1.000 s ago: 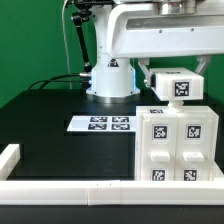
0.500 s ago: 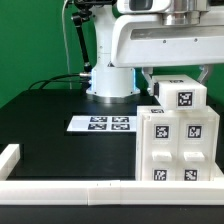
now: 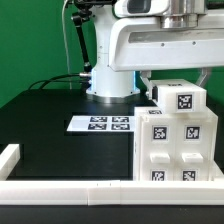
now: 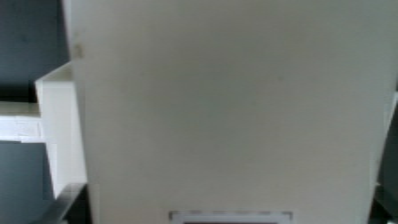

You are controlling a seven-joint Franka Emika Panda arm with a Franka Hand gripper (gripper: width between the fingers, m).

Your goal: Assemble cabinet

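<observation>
While the claw (image 3: 177,76) hung low over the cabinet (image 3: 180,145), a small white drawer block (image 3: 179,97) was held in it, at the top of the cabinet. The claw's fingers were visible

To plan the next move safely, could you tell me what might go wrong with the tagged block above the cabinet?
1. The tagged block is at the top of the cabinet body, its alignment unclear from here; pressed down askew, it might jam or shove the cabinet body.
2. A plain white face fills the wrist view, so that camera gives little alignment cue.
</observation>
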